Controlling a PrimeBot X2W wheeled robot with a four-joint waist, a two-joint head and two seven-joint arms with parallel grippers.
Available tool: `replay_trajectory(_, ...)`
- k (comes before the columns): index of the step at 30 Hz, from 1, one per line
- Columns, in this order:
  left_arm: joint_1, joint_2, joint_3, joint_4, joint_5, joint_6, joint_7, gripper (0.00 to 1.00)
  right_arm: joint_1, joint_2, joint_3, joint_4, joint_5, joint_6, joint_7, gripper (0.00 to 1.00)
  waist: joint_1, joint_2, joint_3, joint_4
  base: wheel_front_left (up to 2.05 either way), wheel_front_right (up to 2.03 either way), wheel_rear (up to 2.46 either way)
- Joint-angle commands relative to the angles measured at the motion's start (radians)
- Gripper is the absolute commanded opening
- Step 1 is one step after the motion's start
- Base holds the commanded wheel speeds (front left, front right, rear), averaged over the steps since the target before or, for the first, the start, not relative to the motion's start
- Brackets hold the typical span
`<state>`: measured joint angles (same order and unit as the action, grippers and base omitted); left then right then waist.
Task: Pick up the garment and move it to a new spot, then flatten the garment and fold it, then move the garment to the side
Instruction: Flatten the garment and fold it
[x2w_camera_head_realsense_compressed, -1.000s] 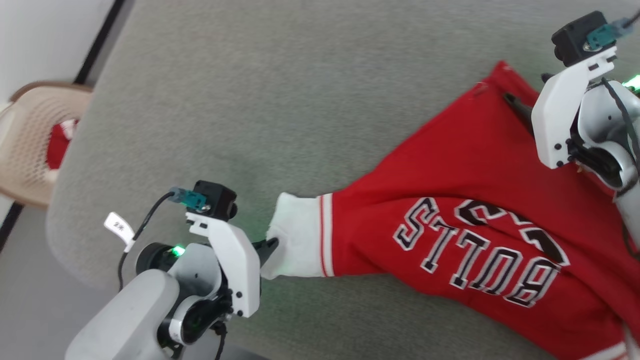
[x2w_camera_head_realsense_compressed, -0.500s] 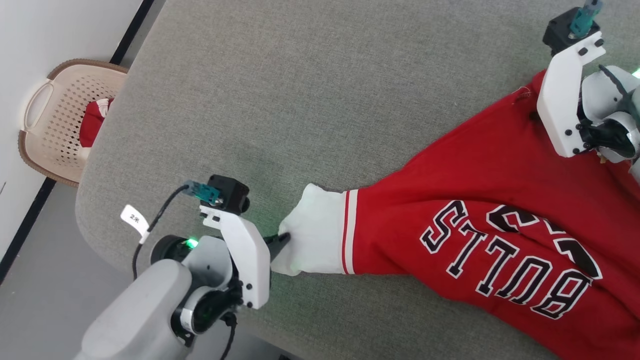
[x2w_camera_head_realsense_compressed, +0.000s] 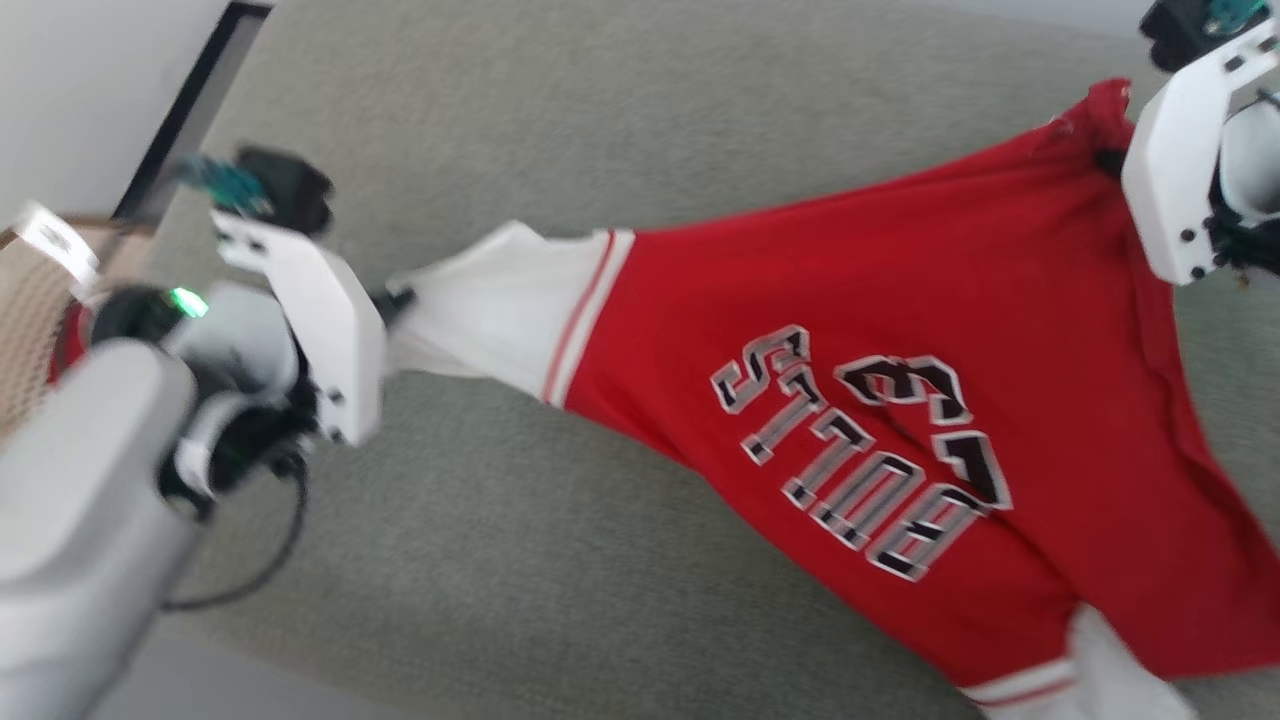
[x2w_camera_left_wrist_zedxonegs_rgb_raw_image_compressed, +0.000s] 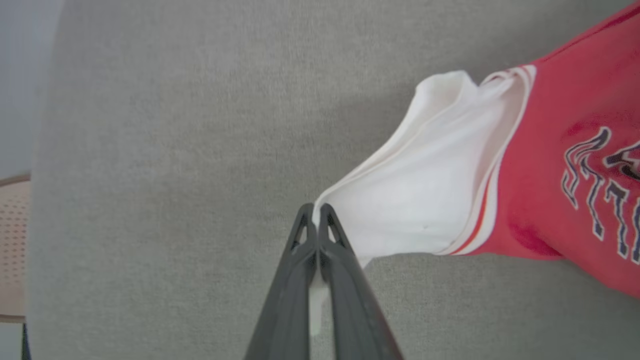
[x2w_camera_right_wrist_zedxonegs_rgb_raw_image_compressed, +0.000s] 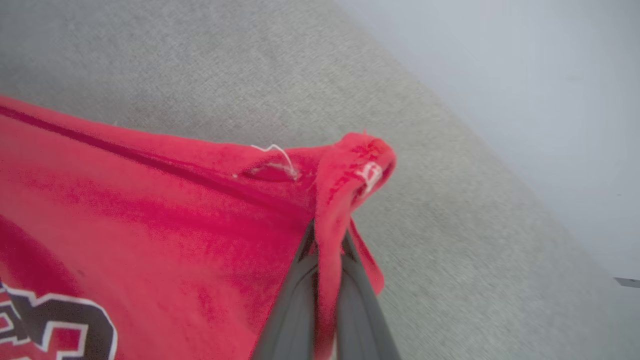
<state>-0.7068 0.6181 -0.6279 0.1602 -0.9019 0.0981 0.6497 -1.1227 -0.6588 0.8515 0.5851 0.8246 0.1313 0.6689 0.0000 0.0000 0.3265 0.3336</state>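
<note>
The garment (x2w_camera_head_realsense_compressed: 900, 330), a red jersey with white sleeves and a black "BULLS 23" print facing up, hangs stretched above the grey table (x2w_camera_head_realsense_compressed: 600, 120) between my two grippers. My left gripper (x2w_camera_head_realsense_compressed: 398, 298) is shut on the edge of the white sleeve (x2w_camera_left_wrist_zedxonegs_rgb_raw_image_compressed: 425, 200); the left wrist view shows that gripper (x2w_camera_left_wrist_zedxonegs_rgb_raw_image_compressed: 315, 210) pinching the cloth. My right gripper (x2w_camera_head_realsense_compressed: 1108, 160) is shut on the garment's red hem corner (x2w_camera_right_wrist_zedxonegs_rgb_raw_image_compressed: 350, 165), and in the right wrist view this gripper (x2w_camera_right_wrist_zedxonegs_rgb_raw_image_compressed: 327, 240) has red cloth folded over its fingers. The second white sleeve (x2w_camera_head_realsense_compressed: 1090, 680) droops at the bottom right.
A beige perforated basket (x2w_camera_head_realsense_compressed: 30, 330) with something red inside stands on the floor off the table's left edge, partly behind my left arm. A pale wall (x2w_camera_right_wrist_zedxonegs_rgb_raw_image_compressed: 525, 75) runs beyond the table's far side.
My right gripper has shut on the hem corner. Both grippers have lifted, raising the garment off the table and pulling it taut between them. The head camera has also shifted.
</note>
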Motion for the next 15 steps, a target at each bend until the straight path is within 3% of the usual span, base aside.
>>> replay_trajectory(1, -0.033, 0.024, 0.01, 0.004, 0.024, 0.002, 0.018, 0.0, -0.015, -0.019, -0.005, -0.006, 0.003, -0.001, -0.011, 0.0, 0.0, 0.0, -0.043, -0.049, 0.0, 0.0, 0.0)
replay_trajectory(5, -0.153, 0.07, 0.026, 0.017, 0.038, -0.012, 0.086, 0.0, -0.04, -0.035, -0.042, -0.041, 0.029, -0.003, -0.049, 0.0, 0.0, 0.0, -0.088, -0.113, 0.0, 0.0, 0.0)
replay_trajectory(15, -0.376, 0.06, 0.038, 0.132, 0.073, -0.049, 0.137, 0.0, -0.068, 0.024, -0.163, -0.041, 0.015, -0.003, -0.096, 0.0, 0.0, 0.0, -0.155, -0.219, 0.0, 0.0, 0.0)
